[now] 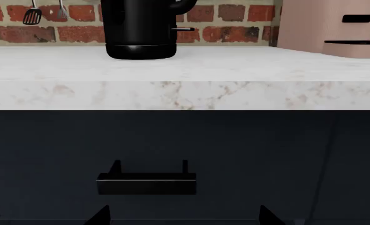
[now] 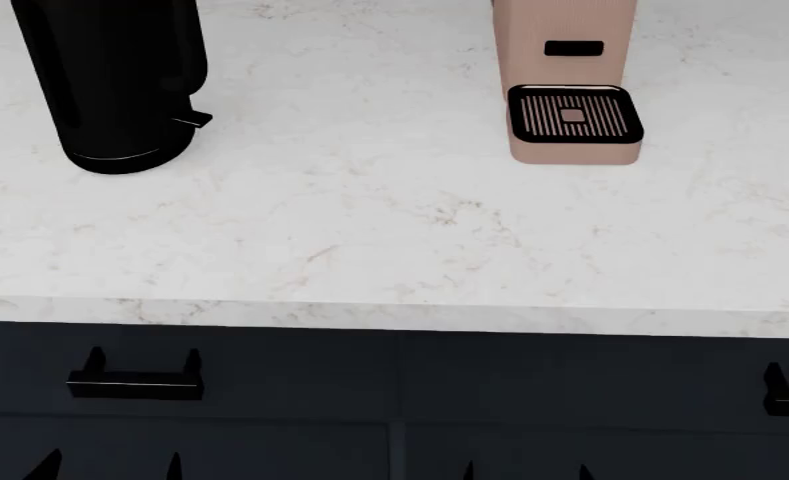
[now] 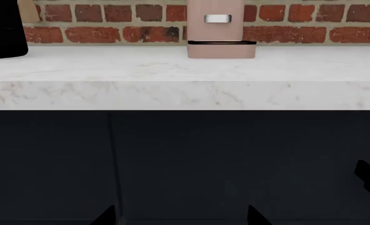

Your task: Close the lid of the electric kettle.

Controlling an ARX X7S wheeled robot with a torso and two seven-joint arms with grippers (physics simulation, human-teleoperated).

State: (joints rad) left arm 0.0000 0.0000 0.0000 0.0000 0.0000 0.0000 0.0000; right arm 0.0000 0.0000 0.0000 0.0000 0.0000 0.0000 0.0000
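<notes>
The electric kettle (image 2: pixel 114 85) is a tall glossy black cylinder on a round base at the counter's far left; it also shows in the left wrist view (image 1: pixel 141 28) and at the edge of the right wrist view (image 3: pixel 3 28). Its top, red rim and lid are cut off in every view. My left gripper (image 1: pixel 183 216) is open and empty, low in front of the dark cabinet, well below the counter; its tips show in the head view (image 2: pixel 107 468). My right gripper (image 3: pixel 180 216) is open and empty too, low at the cabinet front (image 2: pixel 525 472).
A pink boxy coffee machine (image 2: pixel 568 80) with a black grille tray stands at the counter's back right. The white marble counter (image 2: pixel 367 250) overhangs dark drawers with black handles (image 2: pixel 137 378). A brick wall (image 3: pixel 109 23) with hanging utensils (image 1: pixel 33 16) is behind.
</notes>
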